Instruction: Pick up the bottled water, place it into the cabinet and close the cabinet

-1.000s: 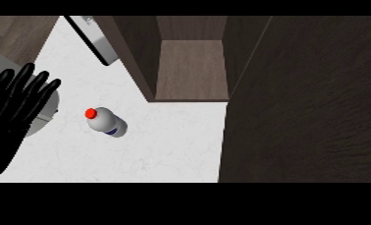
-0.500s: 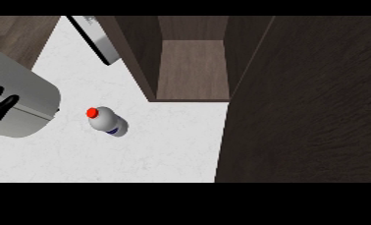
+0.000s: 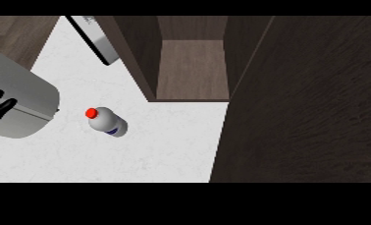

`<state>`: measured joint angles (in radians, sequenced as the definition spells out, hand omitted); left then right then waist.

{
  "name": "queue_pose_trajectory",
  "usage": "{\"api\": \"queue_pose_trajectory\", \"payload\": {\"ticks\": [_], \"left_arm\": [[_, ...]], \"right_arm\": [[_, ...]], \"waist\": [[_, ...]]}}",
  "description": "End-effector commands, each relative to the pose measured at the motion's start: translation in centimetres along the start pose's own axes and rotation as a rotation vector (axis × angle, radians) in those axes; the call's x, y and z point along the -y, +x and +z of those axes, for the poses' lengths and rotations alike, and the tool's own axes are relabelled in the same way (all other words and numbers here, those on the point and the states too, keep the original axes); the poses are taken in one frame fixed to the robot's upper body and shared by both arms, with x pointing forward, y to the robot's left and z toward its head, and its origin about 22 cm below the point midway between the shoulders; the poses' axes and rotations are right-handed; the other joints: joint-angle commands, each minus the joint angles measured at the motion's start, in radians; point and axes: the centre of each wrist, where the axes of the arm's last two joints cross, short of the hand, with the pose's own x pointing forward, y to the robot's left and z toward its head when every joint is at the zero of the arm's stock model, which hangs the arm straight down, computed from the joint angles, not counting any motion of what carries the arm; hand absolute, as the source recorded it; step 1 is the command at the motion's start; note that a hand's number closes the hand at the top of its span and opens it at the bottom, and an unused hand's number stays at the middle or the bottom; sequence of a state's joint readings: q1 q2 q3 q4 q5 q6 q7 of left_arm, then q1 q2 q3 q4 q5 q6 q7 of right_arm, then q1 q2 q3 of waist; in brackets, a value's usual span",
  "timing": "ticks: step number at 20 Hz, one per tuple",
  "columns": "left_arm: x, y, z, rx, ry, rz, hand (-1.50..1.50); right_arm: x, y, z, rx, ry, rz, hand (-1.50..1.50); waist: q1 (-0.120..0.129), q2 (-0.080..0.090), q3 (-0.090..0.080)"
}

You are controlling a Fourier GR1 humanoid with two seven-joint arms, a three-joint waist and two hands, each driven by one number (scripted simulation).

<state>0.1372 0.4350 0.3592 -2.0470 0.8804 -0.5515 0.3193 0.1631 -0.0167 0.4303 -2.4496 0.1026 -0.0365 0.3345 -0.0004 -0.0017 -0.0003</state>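
Note:
The bottled water, white with a red cap and a blue label, stands on the white counter left of centre. The dark wooden cabinet is open at the top middle, and its shelf is bare. Its door stands swung out and fills the right side. A grey appliance stands at the left edge, a short way left of the bottle and not touching it. Only a sliver of my left hand shows at the frame's edge. My right hand is out of view.
A flat grey and white panel leans at the top left beside the cabinet's left wall. White counter lies in front of the cabinet opening and below the bottle.
My left arm has swung so the black hand slid off the left edge and the grey appliance behind it now shows in that spot. The bottle has stayed in place.

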Motion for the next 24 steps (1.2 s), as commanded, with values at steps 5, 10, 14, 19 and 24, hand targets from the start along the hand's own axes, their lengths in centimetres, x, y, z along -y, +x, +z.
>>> {"api": "queue_pose_trajectory", "payload": {"ticks": [5,10,14,19,24], "left_arm": [[-0.9,-3.4,-0.8,-0.065,-0.004,-0.034,-1.50],[-0.4,-6.5,-1.7,-0.105,0.003,-0.056,-1.50],[-1.9,-7.1,-2.2,-0.118,0.061,-0.042,-1.50],[-2.9,-11.1,-3.5,-0.178,0.062,-0.066,-1.50],[-2.8,-15.3,-2.3,-0.247,0.051,-0.050,-1.50]], "right_arm": [[-0.4,2.7,1.7,0.012,-0.003,0.062,-1.50],[-1.8,0.7,-0.8,0.033,-0.008,0.058,-1.50],[-0.6,2.5,0.8,0.017,-0.013,0.073,-1.50],[-1.5,2.5,1.1,0.036,-0.010,0.054,-1.50],[-0.9,2.8,1.0,0.020,-0.004,0.068,-1.50]], "waist": [[-0.012,0.000,0.000],[-0.005,0.002,-0.001],[-0.008,0.001,0.000],[-0.014,0.001,-0.001],[-0.011,0.002,-0.001]]}}
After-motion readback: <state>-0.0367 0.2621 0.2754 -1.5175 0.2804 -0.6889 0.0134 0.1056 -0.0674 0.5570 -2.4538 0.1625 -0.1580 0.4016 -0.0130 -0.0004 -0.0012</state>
